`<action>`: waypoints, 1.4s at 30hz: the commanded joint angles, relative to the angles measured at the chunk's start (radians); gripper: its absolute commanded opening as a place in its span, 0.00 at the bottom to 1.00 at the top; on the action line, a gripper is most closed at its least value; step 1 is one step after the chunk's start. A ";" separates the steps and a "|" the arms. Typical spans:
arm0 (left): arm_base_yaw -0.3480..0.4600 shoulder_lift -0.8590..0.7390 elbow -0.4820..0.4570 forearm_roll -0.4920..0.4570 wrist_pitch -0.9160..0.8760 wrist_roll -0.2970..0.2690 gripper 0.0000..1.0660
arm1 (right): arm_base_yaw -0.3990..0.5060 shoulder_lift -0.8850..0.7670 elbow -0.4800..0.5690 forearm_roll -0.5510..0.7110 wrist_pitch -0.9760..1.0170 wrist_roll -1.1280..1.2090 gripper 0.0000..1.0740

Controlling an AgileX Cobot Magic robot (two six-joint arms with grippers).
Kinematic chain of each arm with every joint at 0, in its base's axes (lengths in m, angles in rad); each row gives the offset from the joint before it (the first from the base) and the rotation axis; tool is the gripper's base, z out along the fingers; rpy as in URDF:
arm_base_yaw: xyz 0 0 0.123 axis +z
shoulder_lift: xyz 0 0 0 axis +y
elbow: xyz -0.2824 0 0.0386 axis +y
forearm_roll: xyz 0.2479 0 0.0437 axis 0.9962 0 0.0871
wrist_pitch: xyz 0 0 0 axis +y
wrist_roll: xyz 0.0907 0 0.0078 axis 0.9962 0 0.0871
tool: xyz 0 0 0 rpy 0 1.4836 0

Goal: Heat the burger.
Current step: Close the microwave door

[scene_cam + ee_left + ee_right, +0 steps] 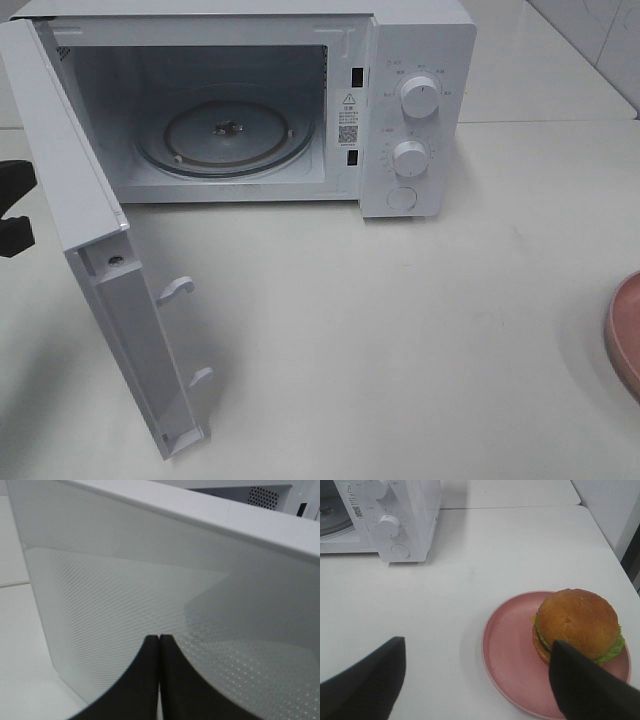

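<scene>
- A white table (420,330) fills most of the high view, smooth and a little glossy; a thin seam runs across it behind the microwave, toward the upper right of the frame.
- Pale tiled wall (600,30) shows in the upper right corner of the high view.
- A white microwave (420,60) stands at the top of the high view, its cavity open and lit grey, with a round glass turntable (228,135) lying flat on the cavity floor.
- Two white knobs (418,97) sit one above the other on the panel to the right of the cavity, with a round button below them.
- The microwave door (100,250) swings out to the lower left of the high view, two white latch hooks sticking out of its inner face.
- The left gripper (159,645) has its two dark fingers pressed together with nothing between them, right up against the outer, dotted face of the door; in the high view only a dark part of it shows at the left edge.
- The right gripper (475,680) has its jaws spread wide and holds nothing; it hangs over the table.
- The burger (577,625) sits on a pink plate (510,645), toward the plate's right side in the right wrist view, well apart from the microwave; one dark finger (590,685) overlaps its near edge in that view.
- Only the plate's rim shows at the right edge of the high view.
</scene>
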 commanded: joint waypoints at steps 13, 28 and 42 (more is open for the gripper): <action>-0.023 0.138 -0.014 -0.054 -0.149 -0.005 0.00 | -0.008 -0.026 0.002 0.001 -0.008 -0.009 0.71; -0.137 0.244 -0.079 -0.143 -0.146 0.032 0.00 | -0.008 -0.026 0.002 0.001 -0.008 -0.009 0.71; -0.251 0.264 -0.171 -0.270 -0.092 0.069 0.00 | -0.008 -0.026 0.002 0.001 -0.008 -0.009 0.71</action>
